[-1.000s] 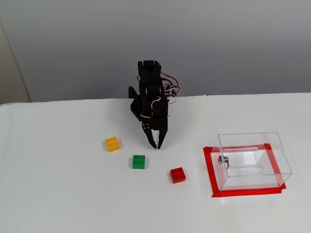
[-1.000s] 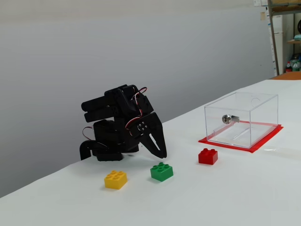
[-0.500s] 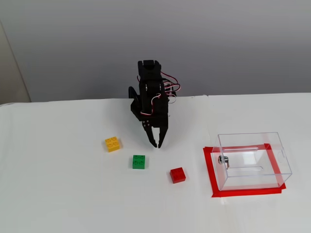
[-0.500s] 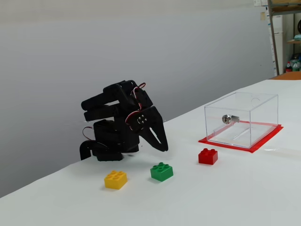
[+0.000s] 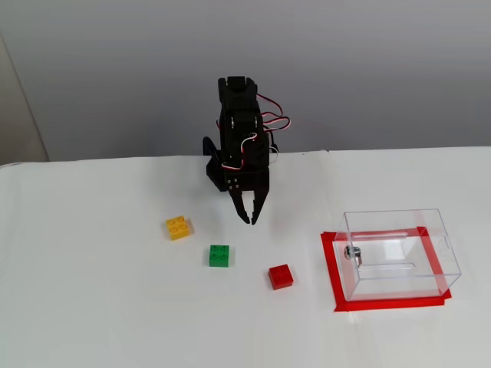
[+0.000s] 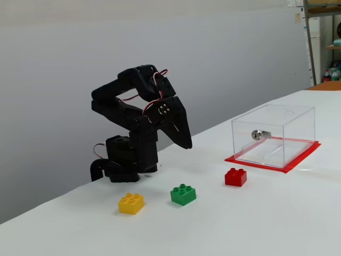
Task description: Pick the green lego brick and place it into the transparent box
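The green lego brick (image 5: 219, 256) (image 6: 183, 194) lies on the white table between a yellow brick and a red brick. The transparent box (image 5: 399, 254) (image 6: 273, 135) stands on a red-taped patch at the right, with a small metal fitting on one wall; it holds no brick. My black gripper (image 5: 250, 218) (image 6: 187, 145) hangs above the table behind the bricks, fingers pointing down and pressed together, empty. It is well apart from the green brick.
A yellow brick (image 5: 179, 228) (image 6: 131, 203) lies left of the green one, a red brick (image 5: 281, 276) (image 6: 235, 177) right of it, nearer the box. The arm's base (image 6: 125, 160) stands at the table's back edge by a grey wall.
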